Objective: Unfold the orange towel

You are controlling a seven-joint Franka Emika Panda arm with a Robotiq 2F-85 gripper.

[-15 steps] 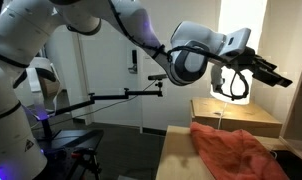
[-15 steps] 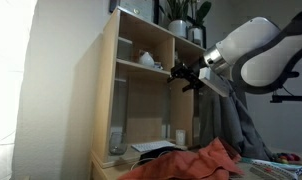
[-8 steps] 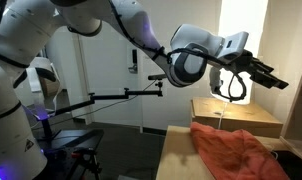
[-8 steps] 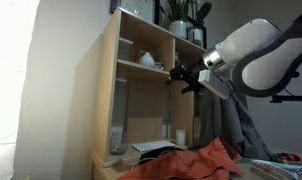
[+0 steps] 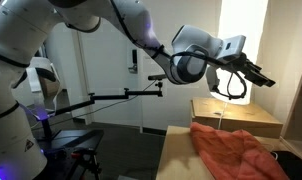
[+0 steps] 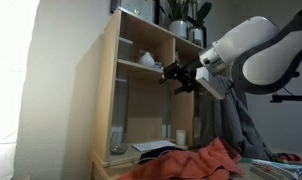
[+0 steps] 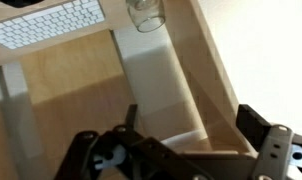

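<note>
Hand (image 5: 253,75) wide, empty, high in open air, well above orange towel (image 5: 229,150). Towel rumpled, bunched on worktop (image 5: 176,152), wooden box (image 5: 236,112) just behind; shelf (image 6: 131,90) edge near hand.

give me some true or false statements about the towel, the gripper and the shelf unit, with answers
1. The gripper hangs high above the orange towel, not touching it. True.
2. The jaws are shut on a corner of the towel. False: they stand open and hold nothing.
3. The towel lies rumpled, not spread flat. True.
4. The towel sits on the top shelf of the wooden shelf unit. False: it lies low down, below the shelves.
5. A plant stands on top of the shelf unit. True.
</note>
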